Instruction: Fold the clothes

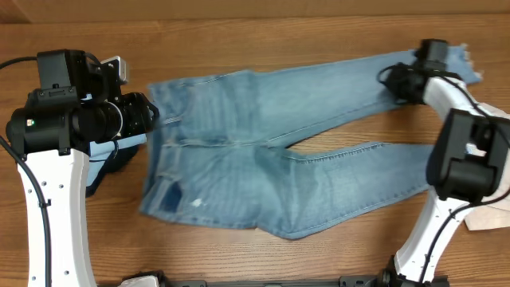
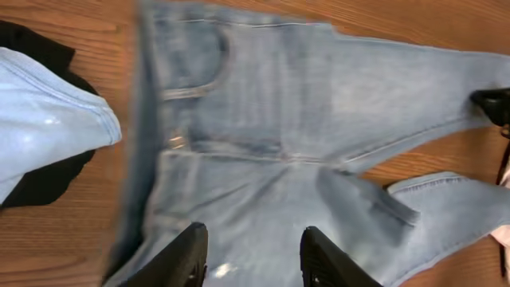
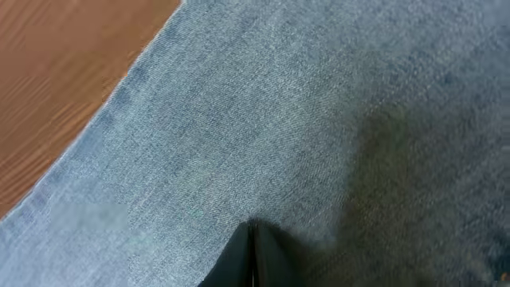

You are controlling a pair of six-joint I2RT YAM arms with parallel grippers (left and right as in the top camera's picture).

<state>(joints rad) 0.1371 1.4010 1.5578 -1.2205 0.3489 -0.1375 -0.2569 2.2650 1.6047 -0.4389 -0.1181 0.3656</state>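
Note:
The light-blue jeans [image 1: 263, 151] lie spread flat on the table, waist to the left, both legs running right, the frayed hem at the far right. My left gripper [image 2: 253, 239] is open and empty, hovering over the seat of the jeans [image 2: 279, 135] near the waistband; in the overhead view it sits at the waist edge [image 1: 147, 115]. My right gripper [image 3: 253, 229] is shut, its tips pressed against the denim [image 3: 263, 112] of the upper leg near the hem [image 1: 408, 80]. No fabric shows between its fingers.
A sky-blue shirt [image 2: 44, 131] lies on a black garment [image 2: 48, 182] left of the jeans, under the left arm [image 1: 102, 155]. A cream-white garment [image 1: 488, 217] pokes out at the right edge. Bare wooden table [image 1: 263, 32] lies beyond the jeans.

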